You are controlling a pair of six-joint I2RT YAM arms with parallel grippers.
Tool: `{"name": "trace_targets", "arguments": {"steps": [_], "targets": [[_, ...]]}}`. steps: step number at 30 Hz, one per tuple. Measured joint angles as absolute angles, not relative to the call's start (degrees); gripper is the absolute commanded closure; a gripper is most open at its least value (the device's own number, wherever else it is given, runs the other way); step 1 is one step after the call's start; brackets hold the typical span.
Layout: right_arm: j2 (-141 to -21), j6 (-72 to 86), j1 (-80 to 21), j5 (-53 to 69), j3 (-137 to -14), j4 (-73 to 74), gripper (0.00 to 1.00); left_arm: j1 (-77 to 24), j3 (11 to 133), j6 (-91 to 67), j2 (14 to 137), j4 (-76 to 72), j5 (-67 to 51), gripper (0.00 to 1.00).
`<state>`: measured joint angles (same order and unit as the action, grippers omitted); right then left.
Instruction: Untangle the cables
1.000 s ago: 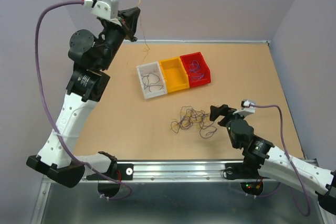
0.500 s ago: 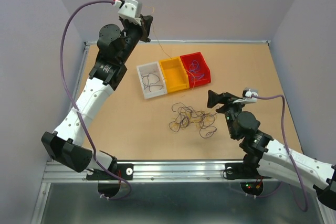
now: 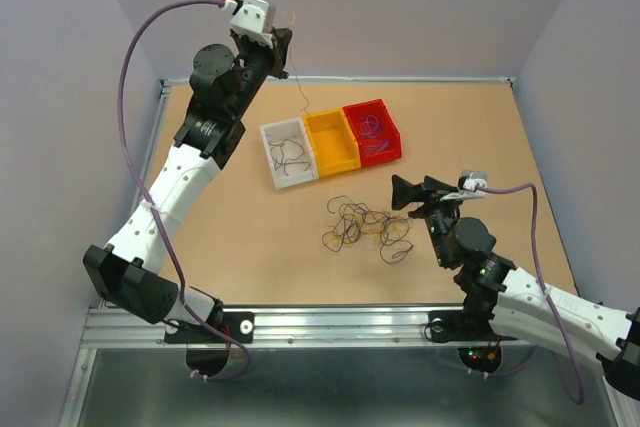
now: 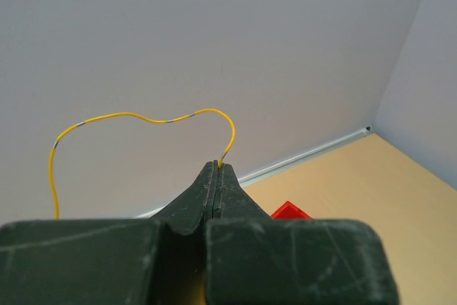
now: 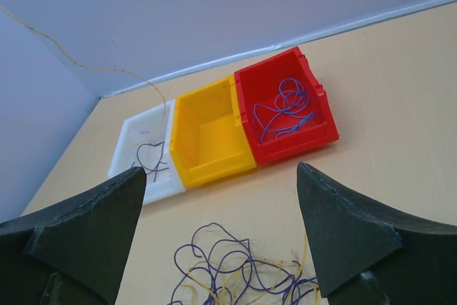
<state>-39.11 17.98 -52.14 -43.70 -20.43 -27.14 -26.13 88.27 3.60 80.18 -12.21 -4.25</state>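
Purple cables [image 5: 288,99] in red bin [image 5: 303,142]

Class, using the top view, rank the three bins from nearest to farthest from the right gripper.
Measured from the right gripper:
1. red bin, at the right end of the row, closest to the gripper.
2. yellow bin, in the middle of the row.
3. white bin, at the left end, farthest away.
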Motion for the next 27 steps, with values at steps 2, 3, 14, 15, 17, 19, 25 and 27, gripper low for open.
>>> {"name": "trace_targets", "arguments": {"steps": [2,3,14,15,17,19,25,27], "targets": [[-38.8,17.8,-52.1,-43.4,-20.4,-27.6,0.09,-26.2,89.4,3.6,81.1,-12.2,-4.3,1.00],[-38.6,17.8,-52.1,-43.2,-20.4,-27.7,0.09,-26.2,90.3,3.7,81.7,-12.3,-4.3,1.00],[-38.2,17.7,-52.1,-41.9,-20.3,-27.9,0.10,-26.2,106.1,3.6,91.4,-9.3,-4.1,1.00],[-38.2,17.7,-52.1,-41.8,-20.2,-28.0,0.10,-26.2,106.5,3.7,91.8,-9.3,-4.0,1.00],[-37.9,17.7,-52.1,-41.6,-19.7,-28.1,0.10,-26.2,106.5,3.7,92.6,-9.1,-4.0,1.00],[-37.5,17.8,-52.1,-41.5,-19.4,-28.0,0.10,-26.2,106.1,4.1,93.4,-9.2,-3.9,1.00],[-36.2,17.8,-52.1,-41.2,-18.9,-28.1,0.10,-25.8,97.6,6.7,95.4,-10.9,-2.7,1.00],[-36.0,17.8,-52.1,-41.1,-18.9,-28.2,0.10,-25.5,94.2,7.3,96.0,-11.3,-2.8,1.00]]}}
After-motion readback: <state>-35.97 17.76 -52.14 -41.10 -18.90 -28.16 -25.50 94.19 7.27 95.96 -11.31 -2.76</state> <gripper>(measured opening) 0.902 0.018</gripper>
